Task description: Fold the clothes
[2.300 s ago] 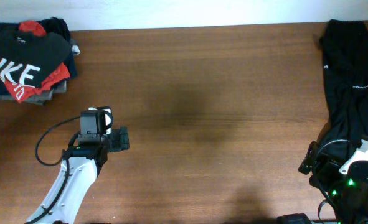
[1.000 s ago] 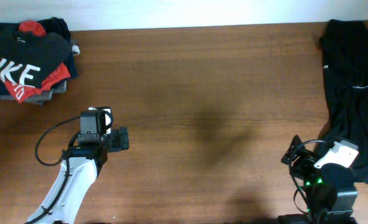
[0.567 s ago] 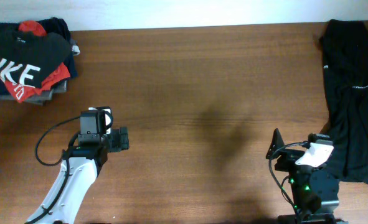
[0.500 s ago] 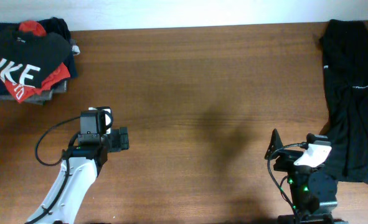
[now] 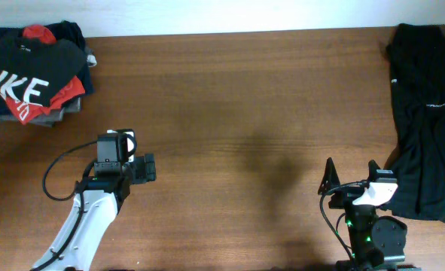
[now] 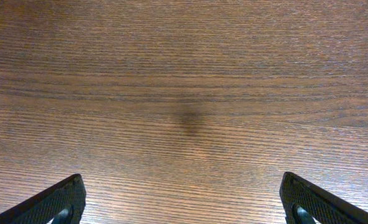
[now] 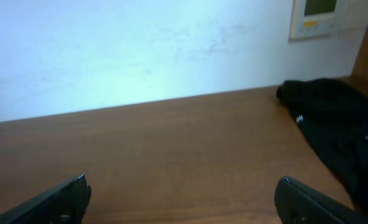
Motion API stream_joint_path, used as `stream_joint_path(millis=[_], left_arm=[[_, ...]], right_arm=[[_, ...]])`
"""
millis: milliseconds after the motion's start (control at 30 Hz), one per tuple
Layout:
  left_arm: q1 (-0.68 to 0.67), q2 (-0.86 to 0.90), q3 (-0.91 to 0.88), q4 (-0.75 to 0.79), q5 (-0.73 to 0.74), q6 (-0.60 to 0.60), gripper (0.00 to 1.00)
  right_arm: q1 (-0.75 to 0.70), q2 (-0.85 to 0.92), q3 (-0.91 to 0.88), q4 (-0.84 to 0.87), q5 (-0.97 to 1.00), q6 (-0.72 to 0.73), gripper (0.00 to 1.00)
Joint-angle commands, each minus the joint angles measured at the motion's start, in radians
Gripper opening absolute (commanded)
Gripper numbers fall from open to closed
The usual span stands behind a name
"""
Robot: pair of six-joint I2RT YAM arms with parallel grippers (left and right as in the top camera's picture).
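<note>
A folded stack of clothes [image 5: 34,75] lies at the table's far left corner: a black T-shirt with white NIKE lettering on top, a red garment under it. An unfolded black garment [image 5: 427,105] lies stretched along the right edge, also in the right wrist view [image 7: 339,124]. My left gripper [image 5: 132,156] is open and empty over bare wood at the left [image 6: 184,199]. My right gripper [image 5: 350,175] is open and empty near the front right, just left of the black garment, fingers pointing toward the far wall [image 7: 184,199].
The brown wooden table [image 5: 237,113] spans the view. A white wall [image 7: 140,50] with a small wall panel [image 7: 320,15] stands behind the table's far edge. A black cable [image 5: 53,177] loops beside the left arm.
My right arm has swung left, away from the black garment's lower end, and turned to face the far wall. The left arm and the clothes have not moved.
</note>
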Motion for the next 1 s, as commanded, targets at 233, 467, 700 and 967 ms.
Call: stream_joint_path(millis=[233,467,700,967], left_arm=[[-0.001,0.003,0.002,0.001,-0.011,-0.006,0.99],[-0.001,0.003,0.002,0.001,-0.011,-0.006,0.99],[-0.001,0.003,0.002,0.001,-0.011,-0.006,0.99],[-0.001,0.003,0.002,0.001,-0.011,-0.006,0.99]], right_arm=[[-0.005,-0.064,-0.080,0.118,-0.028,-0.010,0.99],[-0.005,-0.064,-0.144,0.223,-0.032,-0.010,0.99],[-0.005,-0.064,-0.144,0.176,-0.028,-0.010,0.99],[-0.005,-0.064,-0.144,0.081,-0.096,-0.167,0.99]])
